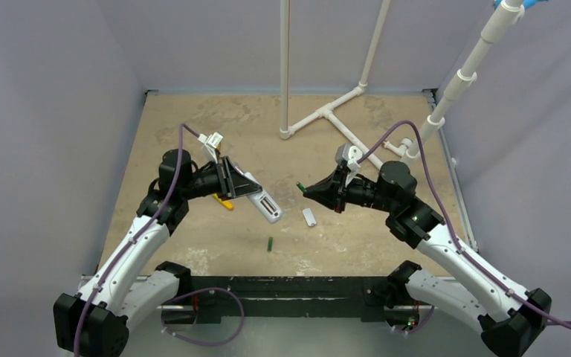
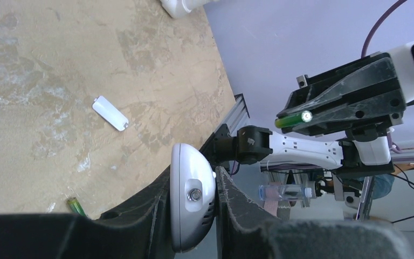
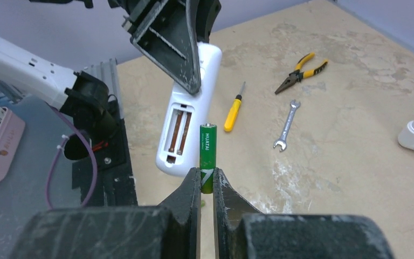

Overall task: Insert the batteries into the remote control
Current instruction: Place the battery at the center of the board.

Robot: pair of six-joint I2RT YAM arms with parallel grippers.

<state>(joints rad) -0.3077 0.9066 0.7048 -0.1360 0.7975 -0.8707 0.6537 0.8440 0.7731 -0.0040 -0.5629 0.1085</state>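
My left gripper (image 1: 247, 187) is shut on the white remote control (image 1: 265, 204) and holds it above the table, its open battery compartment (image 3: 177, 132) facing the right arm. In the left wrist view the remote's rounded end (image 2: 192, 197) sits between the jaws. My right gripper (image 1: 306, 191) is shut on a green battery (image 3: 207, 156), which sticks out of the fingertips a short way from the remote. That battery also shows in the left wrist view (image 2: 294, 119). A second green battery (image 1: 269, 243) lies on the table in front; it also shows in the left wrist view (image 2: 75, 205).
The white battery cover (image 1: 310, 217) lies on the table between the arms. A yellow screwdriver (image 3: 233, 112), a silver wrench (image 3: 287, 125) and yellow-handled pliers (image 3: 301, 72) lie further left. A white pipe frame (image 1: 327, 111) stands at the back.
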